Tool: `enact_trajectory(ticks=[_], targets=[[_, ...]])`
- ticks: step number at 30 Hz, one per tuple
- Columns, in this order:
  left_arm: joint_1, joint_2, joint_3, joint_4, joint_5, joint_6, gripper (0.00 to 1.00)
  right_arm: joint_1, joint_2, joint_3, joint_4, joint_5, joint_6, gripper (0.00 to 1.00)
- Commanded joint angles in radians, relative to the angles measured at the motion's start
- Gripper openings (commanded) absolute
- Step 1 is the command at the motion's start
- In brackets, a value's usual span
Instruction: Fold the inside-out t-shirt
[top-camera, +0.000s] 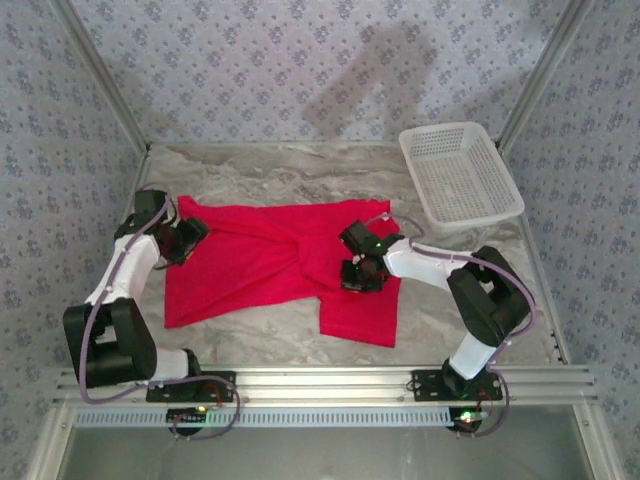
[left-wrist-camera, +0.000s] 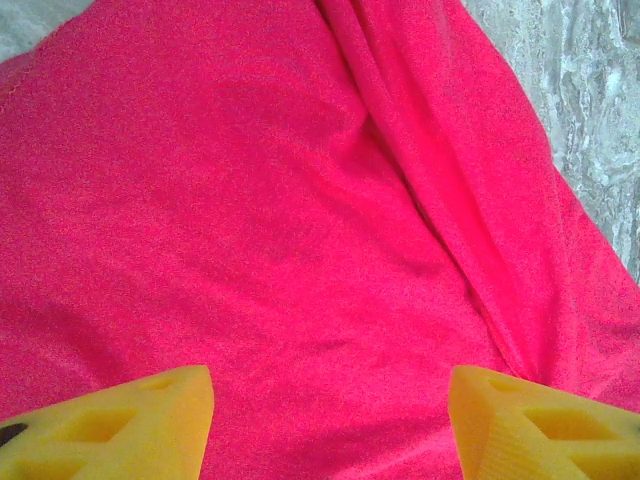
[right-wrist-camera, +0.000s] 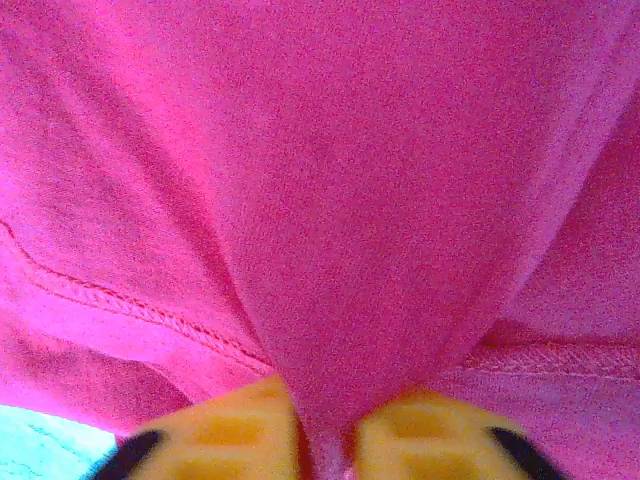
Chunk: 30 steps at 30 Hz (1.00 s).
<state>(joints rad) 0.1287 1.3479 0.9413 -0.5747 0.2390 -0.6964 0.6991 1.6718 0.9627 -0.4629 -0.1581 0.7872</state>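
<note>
The red inside-out t-shirt (top-camera: 255, 262) lies spread across the middle of the table, with a twisted bunch of folds near its centre. My right gripper (top-camera: 358, 273) is down on the shirt's right part and shut on a pinch of red cloth (right-wrist-camera: 350, 320) that runs between its yellow fingers (right-wrist-camera: 220, 435). A stitched hem (right-wrist-camera: 130, 305) shows beside that pinch. My left gripper (top-camera: 181, 243) sits at the shirt's left edge, open, its yellow fingertips (left-wrist-camera: 130, 420) wide apart over flat red cloth (left-wrist-camera: 300, 250), nothing between them.
A white mesh basket (top-camera: 460, 177) stands at the back right corner. Marbled grey table top (top-camera: 270, 325) shows in front of the shirt and along the back. Patterned walls close in the back and both sides.
</note>
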Motion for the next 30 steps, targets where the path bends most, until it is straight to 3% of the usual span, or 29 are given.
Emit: enact_trajectory(ticks=[1, 7, 12, 15, 19, 23, 24, 27, 28, 30], targets=[[0.004, -0.029, 0.012, -0.013, 0.007, 0.023, 0.63, 0.003, -0.02, 0.059, -0.052, 0.021, 0.002, 0.05], [0.004, -0.026, 0.034, -0.016, 0.008, 0.023, 0.62, 0.001, -0.044, 0.221, -0.225, 0.035, -0.077, 0.0], [0.004, -0.018, 0.039, -0.015, 0.015, 0.021, 0.62, -0.071, 0.015, 0.511, -0.296, 0.09, -0.22, 0.0], [0.003, -0.018, 0.032, 0.0, 0.02, 0.01, 0.61, -0.124, 0.077, 0.692, -0.203, 0.093, -0.294, 0.0], [0.003, -0.015, 0.018, 0.033, 0.036, -0.013, 0.61, -0.18, 0.195, 0.899, 0.074, 0.069, -0.426, 0.0], [-0.013, -0.017, -0.014, 0.103, 0.056, -0.053, 0.6, -0.219, 0.377, 1.12, 0.163, 0.133, -0.413, 0.0], [-0.024, -0.018, -0.024, 0.125, 0.058, -0.065, 0.6, -0.238, 0.45, 1.216, 0.125, 0.122, -0.375, 0.06], [-0.063, -0.013, -0.042, 0.169, 0.05, -0.08, 0.6, -0.284, 0.677, 1.543, -0.094, 0.045, -0.183, 0.5], [-0.076, -0.01, -0.045, 0.176, 0.045, -0.08, 0.6, -0.293, 0.742, 1.643, -0.202, 0.018, -0.111, 0.57], [-0.095, 0.001, -0.045, 0.191, 0.039, -0.08, 0.6, -0.311, 0.803, 1.733, -0.332, -0.026, -0.039, 0.58]])
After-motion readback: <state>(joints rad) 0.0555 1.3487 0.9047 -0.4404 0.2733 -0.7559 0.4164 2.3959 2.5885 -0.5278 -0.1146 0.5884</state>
